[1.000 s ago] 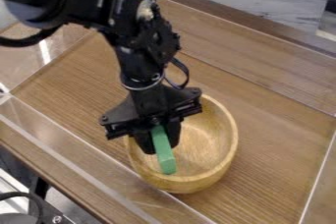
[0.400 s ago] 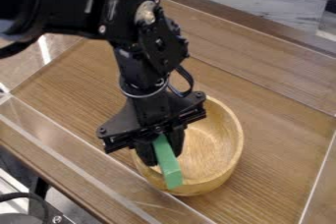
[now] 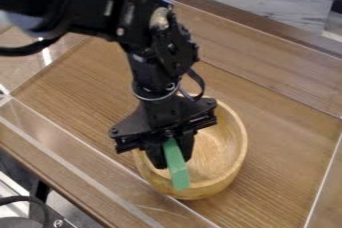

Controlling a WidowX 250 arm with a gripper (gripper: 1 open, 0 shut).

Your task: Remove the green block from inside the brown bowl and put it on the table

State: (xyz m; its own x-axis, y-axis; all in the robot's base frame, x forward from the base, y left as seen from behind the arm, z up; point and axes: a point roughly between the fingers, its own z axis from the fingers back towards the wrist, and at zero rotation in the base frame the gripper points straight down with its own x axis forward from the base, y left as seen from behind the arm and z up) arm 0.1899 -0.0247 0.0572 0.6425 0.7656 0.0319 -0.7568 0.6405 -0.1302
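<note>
The green block (image 3: 175, 167) hangs tilted, its top pinched between the fingers of my black gripper (image 3: 168, 144), which points down and is shut on it. Its lower end reaches to the near rim of the brown bowl (image 3: 227, 152), and I cannot tell whether it touches the bowl. The bowl sits on the table (image 3: 80, 82) at the lower right, under the gripper. My arm (image 3: 127, 22) comes in from the upper left and hides the bowl's left rim.
Clear acrylic walls (image 3: 80, 167) line the near and left edges of the tabletop, close to the bowl's near side. Bare wood lies left of the bowl and behind it toward the far edge (image 3: 267, 42).
The gripper with the green block has shifted a little to the right over the bowl, and the block's lower end now sits nearer the bowl's front rim. The grip stays shut.
</note>
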